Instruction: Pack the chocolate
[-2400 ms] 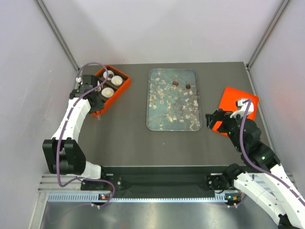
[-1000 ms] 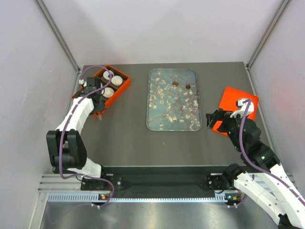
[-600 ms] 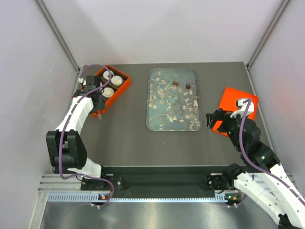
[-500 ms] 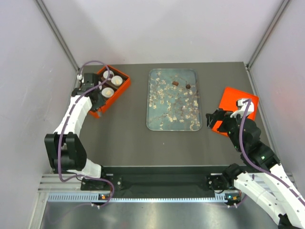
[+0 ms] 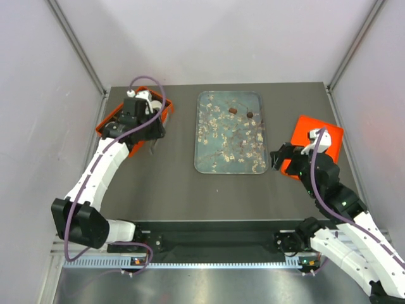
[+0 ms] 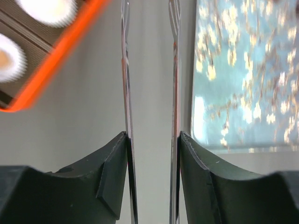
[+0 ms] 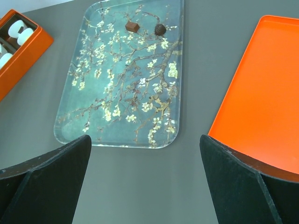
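Two chocolates lie at the far end of the blossom-print tray [image 5: 230,136]: a blocky brown one [image 5: 233,110] and a round dark one [image 5: 249,114]. Both also show in the right wrist view, blocky [image 7: 132,26] and round [image 7: 160,29]. The orange box [image 5: 109,121] with white paper cups [image 6: 46,8] sits at the far left. My left gripper [image 5: 144,149] hangs over the table by the box's near right corner, holding metal tongs, their arms apart with nothing between them. My right gripper [image 5: 278,158] is open and empty, right of the tray's near right corner.
A flat orange lid [image 5: 319,142] lies at the right, partly under my right wrist, and shows in the right wrist view [image 7: 261,93]. In the left wrist view the box rim [image 6: 51,58] is at the upper left and the tray [image 6: 247,70] at the right, with grey table between.
My left gripper has swung from over the box's left side to its near right corner, toward the tray. The right arm has shifted slightly. The chocolates have not moved.
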You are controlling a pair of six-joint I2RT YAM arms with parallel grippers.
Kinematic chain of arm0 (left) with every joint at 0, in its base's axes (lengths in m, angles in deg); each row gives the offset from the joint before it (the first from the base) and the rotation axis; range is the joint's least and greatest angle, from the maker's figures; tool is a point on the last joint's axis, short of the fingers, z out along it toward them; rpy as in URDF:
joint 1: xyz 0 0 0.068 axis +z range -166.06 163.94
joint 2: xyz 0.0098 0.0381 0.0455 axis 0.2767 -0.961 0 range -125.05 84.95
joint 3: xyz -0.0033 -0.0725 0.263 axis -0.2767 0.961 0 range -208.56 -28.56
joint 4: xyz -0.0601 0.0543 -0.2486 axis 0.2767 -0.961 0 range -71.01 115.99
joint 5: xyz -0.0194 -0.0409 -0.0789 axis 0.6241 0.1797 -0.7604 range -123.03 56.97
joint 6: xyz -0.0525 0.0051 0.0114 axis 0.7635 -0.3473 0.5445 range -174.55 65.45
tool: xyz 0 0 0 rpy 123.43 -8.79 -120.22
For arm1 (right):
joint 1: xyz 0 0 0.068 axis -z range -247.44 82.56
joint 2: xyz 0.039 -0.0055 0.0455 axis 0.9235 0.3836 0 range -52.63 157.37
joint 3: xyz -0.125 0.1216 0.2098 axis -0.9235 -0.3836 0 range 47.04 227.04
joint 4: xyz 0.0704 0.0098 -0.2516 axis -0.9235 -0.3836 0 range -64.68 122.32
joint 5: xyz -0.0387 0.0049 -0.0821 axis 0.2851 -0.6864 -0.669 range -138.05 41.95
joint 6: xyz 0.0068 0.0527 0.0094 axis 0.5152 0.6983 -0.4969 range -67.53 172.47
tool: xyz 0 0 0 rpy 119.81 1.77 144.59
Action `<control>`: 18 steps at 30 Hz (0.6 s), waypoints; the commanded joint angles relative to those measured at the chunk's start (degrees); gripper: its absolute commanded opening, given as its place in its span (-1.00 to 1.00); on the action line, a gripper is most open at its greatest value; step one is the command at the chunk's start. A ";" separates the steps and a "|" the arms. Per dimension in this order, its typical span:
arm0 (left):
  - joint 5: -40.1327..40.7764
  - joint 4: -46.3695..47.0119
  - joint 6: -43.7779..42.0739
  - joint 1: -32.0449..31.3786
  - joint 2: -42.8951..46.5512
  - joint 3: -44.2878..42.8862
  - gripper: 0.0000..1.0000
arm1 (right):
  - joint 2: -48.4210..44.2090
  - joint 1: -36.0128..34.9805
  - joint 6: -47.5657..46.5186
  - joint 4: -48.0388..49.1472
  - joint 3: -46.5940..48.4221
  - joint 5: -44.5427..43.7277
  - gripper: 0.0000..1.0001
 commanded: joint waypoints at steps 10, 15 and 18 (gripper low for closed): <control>-8.16 12.79 5.72 -1.48 -0.30 15.17 0.03 | -1.05 -0.64 0.93 -1.79 4.59 0.10 1.00; -4.04 12.88 4.93 -2.80 -2.06 17.55 0.06 | -0.79 -0.73 1.01 -1.71 4.15 0.01 0.99; -2.36 13.76 4.67 -3.33 -2.94 19.39 0.10 | -0.70 -0.73 1.10 -1.53 3.53 0.10 1.00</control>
